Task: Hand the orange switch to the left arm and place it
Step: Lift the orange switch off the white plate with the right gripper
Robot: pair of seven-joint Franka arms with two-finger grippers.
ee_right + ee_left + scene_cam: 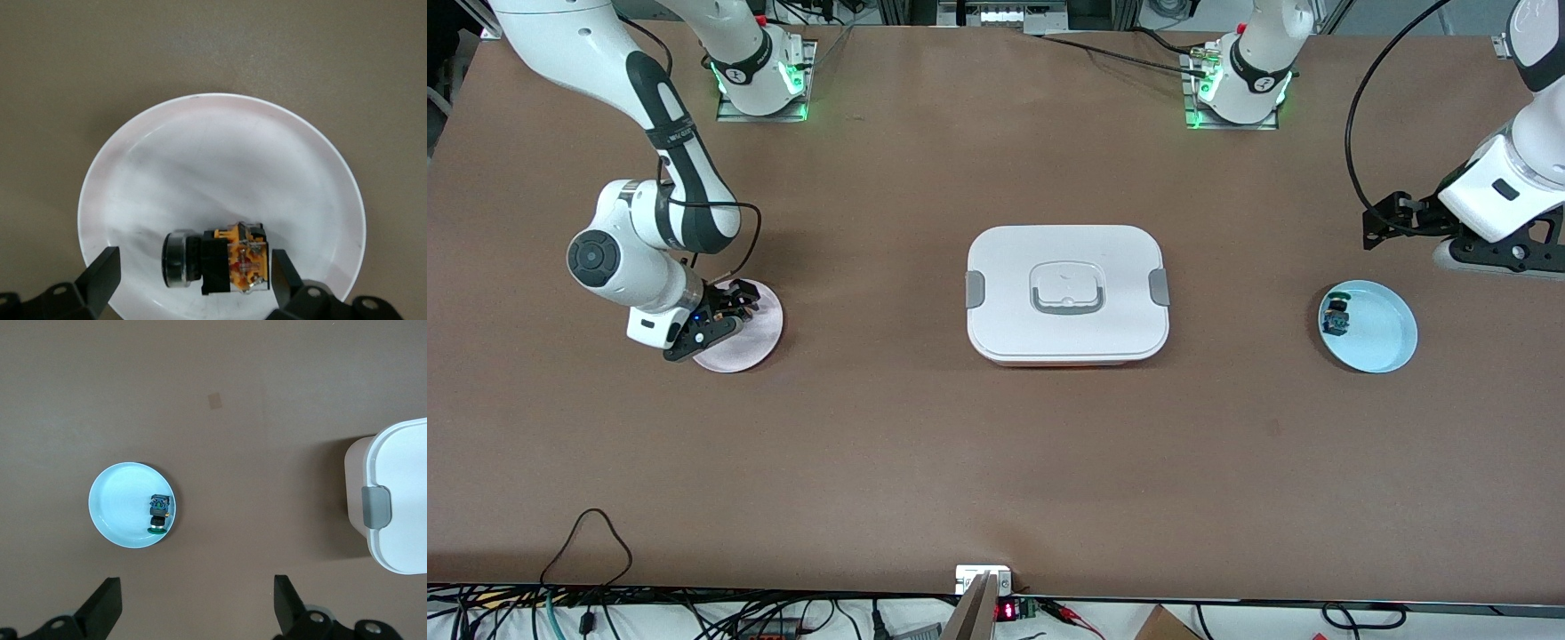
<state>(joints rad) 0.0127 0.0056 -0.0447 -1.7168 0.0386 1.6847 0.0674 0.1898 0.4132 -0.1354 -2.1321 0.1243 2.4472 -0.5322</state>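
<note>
Two plates sit at either end of the counter [996, 480], with the box [1067, 293] between them, lid on and grey handle lying flat. The right end effector [193, 283] is low over the pale pink plate [758, 348] at the right arm's end, its fingers [100, 277] spread wide, and the orange switch [223, 260] lies on its side on that plate right between them, not touching either finger as far as the right wrist view shows. Black body, yellowish-orange parts showing, round dark cap end pointing toward one finger. The left end effector [197, 607] hangs high near the left arm's end of the counter, fingers apart with nothing between them, and well below it the light blue plate [132, 505] shows with the small blue-and-green component [159, 513] resting against its rim. The box's grey side clip [375, 509] shows at the edge of the left wrist view, well apart from the blue plate.
</note>
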